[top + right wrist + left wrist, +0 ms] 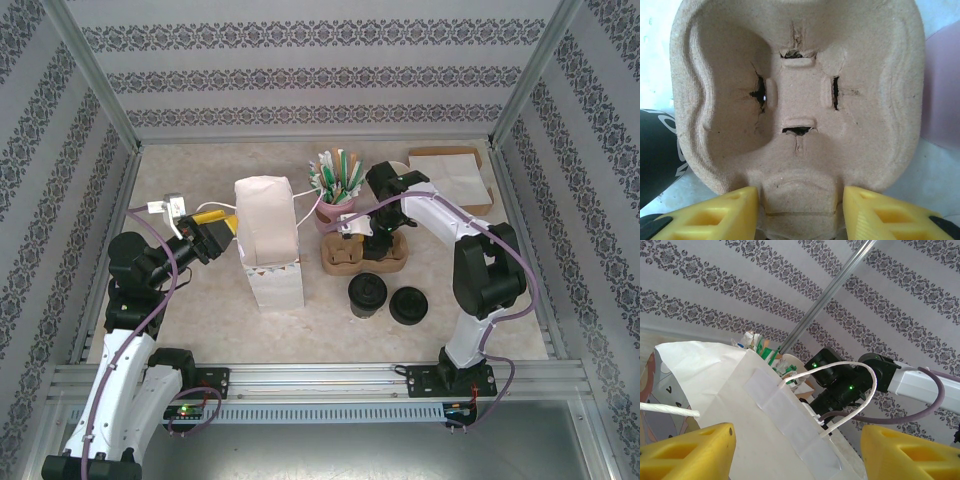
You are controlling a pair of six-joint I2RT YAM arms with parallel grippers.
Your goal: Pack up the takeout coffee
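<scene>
Right gripper (800,192) straddles the pulp cup carrier (800,95), grip unclear; left gripper (797,429) gapes wide, empty, before the white paper bag (730,390).

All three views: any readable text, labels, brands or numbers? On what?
No text is readable.
black object, left edge of the right wrist view: white print, cut off, unreadable.
paper bag: small marks on its lower band, too small to read.
cup carrier: blank.
</scene>
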